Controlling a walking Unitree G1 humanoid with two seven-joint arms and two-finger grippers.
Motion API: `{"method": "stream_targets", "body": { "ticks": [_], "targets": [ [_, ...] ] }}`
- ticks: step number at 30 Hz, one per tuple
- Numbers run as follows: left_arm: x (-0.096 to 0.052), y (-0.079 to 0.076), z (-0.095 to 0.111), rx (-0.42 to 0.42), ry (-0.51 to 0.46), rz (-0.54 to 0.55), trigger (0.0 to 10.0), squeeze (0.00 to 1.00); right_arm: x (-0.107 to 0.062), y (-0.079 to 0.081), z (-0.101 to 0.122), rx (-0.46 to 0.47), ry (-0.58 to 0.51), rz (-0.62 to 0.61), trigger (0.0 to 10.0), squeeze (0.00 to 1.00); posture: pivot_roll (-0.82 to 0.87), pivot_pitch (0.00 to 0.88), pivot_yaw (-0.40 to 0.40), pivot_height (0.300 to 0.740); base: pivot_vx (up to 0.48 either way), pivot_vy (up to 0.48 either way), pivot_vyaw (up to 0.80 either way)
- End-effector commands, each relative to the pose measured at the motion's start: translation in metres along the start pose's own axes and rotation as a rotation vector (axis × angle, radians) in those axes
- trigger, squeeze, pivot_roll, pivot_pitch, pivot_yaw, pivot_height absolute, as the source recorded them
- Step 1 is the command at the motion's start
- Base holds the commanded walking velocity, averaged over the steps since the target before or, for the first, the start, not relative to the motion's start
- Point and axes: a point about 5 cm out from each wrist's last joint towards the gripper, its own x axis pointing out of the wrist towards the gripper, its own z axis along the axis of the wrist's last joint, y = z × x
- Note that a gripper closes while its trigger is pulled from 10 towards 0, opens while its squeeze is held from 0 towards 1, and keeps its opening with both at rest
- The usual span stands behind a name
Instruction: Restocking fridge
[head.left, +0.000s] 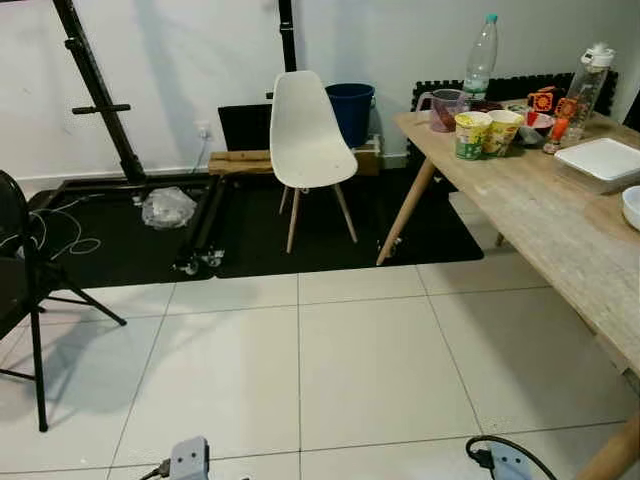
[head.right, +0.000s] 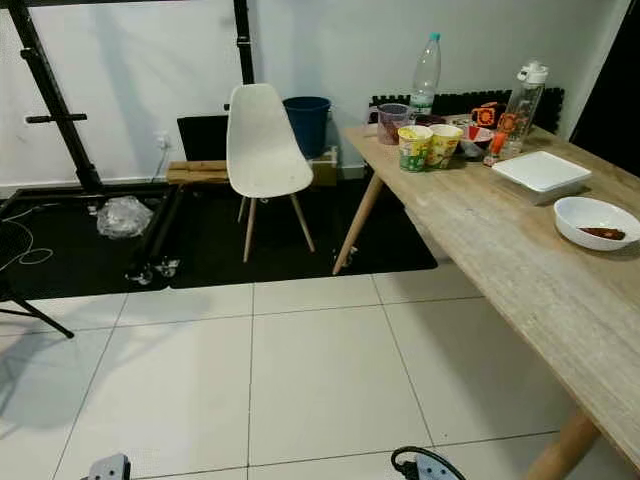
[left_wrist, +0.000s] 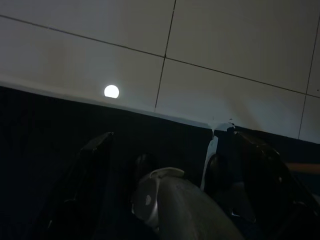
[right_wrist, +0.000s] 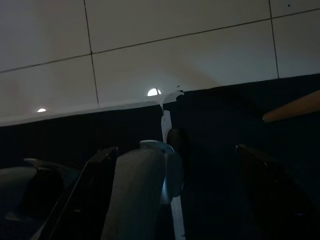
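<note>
1. While both arms hang idle low over the tiled floor (head.left: 350, 370), the left gripper (left_wrist: 170, 165) has its jaws spread wide with nothing between them; wrist view is dark, w/ pale tiles beyond and a small bright light spot on them.
2. Right gripper (right_wrist: 175, 170) likewise: jaws wide apart, empty, dim view of floor tiles; a slanted wooden desk leg (right_wrist: 292, 107) shows at the edge.
3. Head views catch the grey wrist parts at the bottom edge, left (head.left: 188, 460) and right (head.left: 500, 462), w/ a black cable looped at the right one.
4. Wooden desk (head.right: 520, 270) runs along the robot's right. Task items sit at its far end: two instant-noodle cups (head.right: 428, 146) side by side, a purple measuring jug (head.right: 392, 122) behind them, a tall water bottle w/ teal cap (head.right: 425, 72), a clear bottle w/ white lid (head.right: 522, 98), small orange-red packs (head.right: 487, 118) between.
5. Nearer on the desk: white lidded container (head.right: 541, 171), then a white bowl (head.right: 597, 222) w/ sth brown inside.
6. No fridge can be made out.
7. Farther off: white chair (head.left: 305, 140) on a black mat (head.left: 250, 235), blue bin (head.left: 351, 110) behind it by the wall, black rack frame (head.left: 100, 95) to the left, crumpled plastic bag (head.left: 168, 208) at its base, black folding chair (head.left: 22, 290) at far left.
</note>
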Motion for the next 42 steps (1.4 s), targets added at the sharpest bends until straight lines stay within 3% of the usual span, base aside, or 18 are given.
{"method": "stream_targets", "body": {
  "ticks": [1, 8, 17, 24, 32, 42],
  "targets": [
    [-0.001, -0.002, -0.007, -0.01, 0.011, 0.004, 10.0, 0.0, 0.0, 0.001, 0.0, -0.005, 0.005, -0.002, 10.0, 0.0, -0.06, 0.0, -0.009, 0.74, 0.0, 0.0, 0.0],
    [-0.001, -0.008, -0.013, 0.022, 0.045, -0.021, 10.0, 0.0, -0.001, -0.002, -0.003, -0.031, 0.018, -0.007, 10.0, 0.0, -0.08, 0.0, 0.008, 0.74, 0.0, 0.0, 0.0],
    [0.004, -0.016, -0.006, 0.078, 0.05, -0.056, 10.0, 0.0, -0.003, -0.005, -0.008, -0.036, 0.036, -0.024, 10.0, 0.0, -0.07, 0.0, -0.008, 0.74, 0.0, 0.0, 0.0],
    [0.005, -0.024, -0.011, 0.116, 0.076, -0.077, 10.0, 0.0, 0.0, -0.002, 0.003, -0.079, 0.027, -0.012, 10.0, 0.0, -0.06, 0.0, -0.008, 0.74, 0.0, 0.0, 0.0],
    [0.002, -0.022, -0.02, 0.137, 0.107, -0.075, 10.0, 0.0, 0.002, 0.006, 0.001, -0.129, 0.046, 0.021, 10.0, 0.0, -0.05, 0.0, -0.005, 0.74, 0.0, 0.0, 0.0],
    [0.002, -0.015, -0.014, 0.155, 0.102, -0.055, 10.0, 0.0, 0.004, 0.012, 0.002, -0.129, 0.044, 0.029, 10.0, 0.0, -0.05, 0.0, 0.006, 0.74, 0.0, 0.0, 0.0]
  ]
}}
